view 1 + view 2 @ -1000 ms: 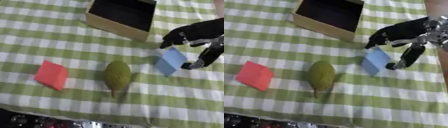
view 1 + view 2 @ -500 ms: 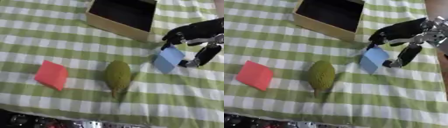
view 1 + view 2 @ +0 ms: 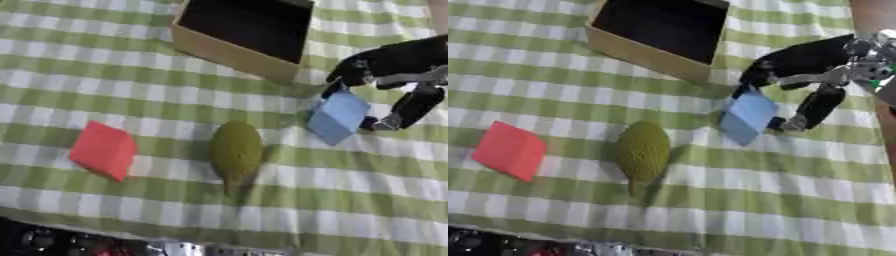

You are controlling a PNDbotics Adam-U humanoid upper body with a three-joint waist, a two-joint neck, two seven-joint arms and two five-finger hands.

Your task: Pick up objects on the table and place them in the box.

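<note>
A light blue block (image 3: 339,117) is tilted just above the green checked cloth, pinched between the fingers and thumb of my right hand (image 3: 391,65), which reaches in from the right edge. An olive-green oval fruit-like object (image 3: 234,152) lies on the cloth in the middle. To its left sits a red block (image 3: 103,149). The open cardboard box (image 3: 232,47) with a dark inside stands at the top centre, left of my right hand. My left hand shows in neither view.
The green and white checked cloth (image 3: 105,80) covers the table. Its near edge runs along the bottom, with dark clutter (image 3: 52,242) below it. A brown strip (image 3: 872,15) shows at the top right.
My right hand has drawn the blue block slightly to the left, toward the box. The red block and the green object have stayed put.
</note>
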